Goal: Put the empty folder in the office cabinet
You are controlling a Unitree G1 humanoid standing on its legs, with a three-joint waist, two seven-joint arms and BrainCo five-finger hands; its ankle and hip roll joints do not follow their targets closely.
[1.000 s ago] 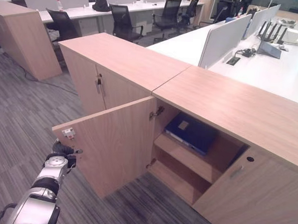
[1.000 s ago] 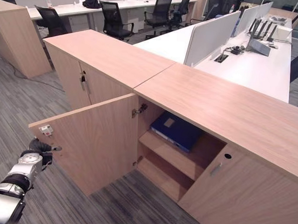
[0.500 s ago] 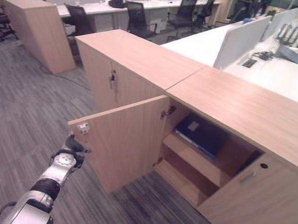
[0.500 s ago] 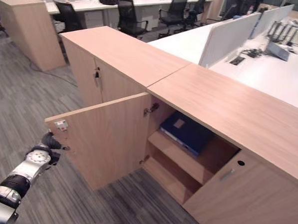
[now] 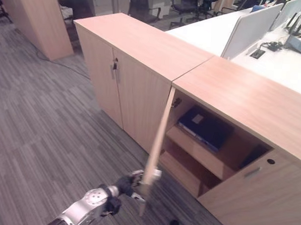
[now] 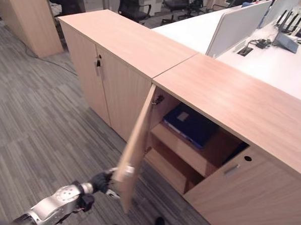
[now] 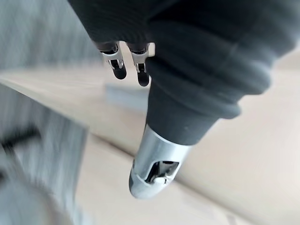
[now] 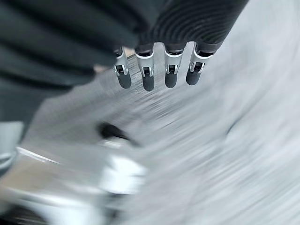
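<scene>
A dark blue folder point(image 5: 206, 128) lies flat on the upper shelf inside the open wooden office cabinet point(image 5: 242, 97). The cabinet's left door point(image 5: 158, 143) stands out from the front, seen nearly edge-on. My left hand point(image 5: 125, 184) is low at the door's free edge, touching it; in the left wrist view its fingers point(image 7: 117, 68) and thumb point(image 7: 154, 164) are straight against the pale wood, so it is open. My right hand point(image 8: 148, 75) hangs open over the grey carpet with nothing in it.
A second closed cabinet point(image 5: 138, 51) with a key in its lock point(image 5: 114, 66) adjoins on the left. The right door point(image 5: 257, 198) is closed. White desks with partitions point(image 5: 251, 27) stand behind. Another wooden cabinet point(image 5: 34, 15) is far left. Striped carpet point(image 5: 48, 127) lies in front.
The door has swung from wide open to nearly edge-on, towards the cabinet, with my left hand staying at its free edge. The camera has shifted too.
</scene>
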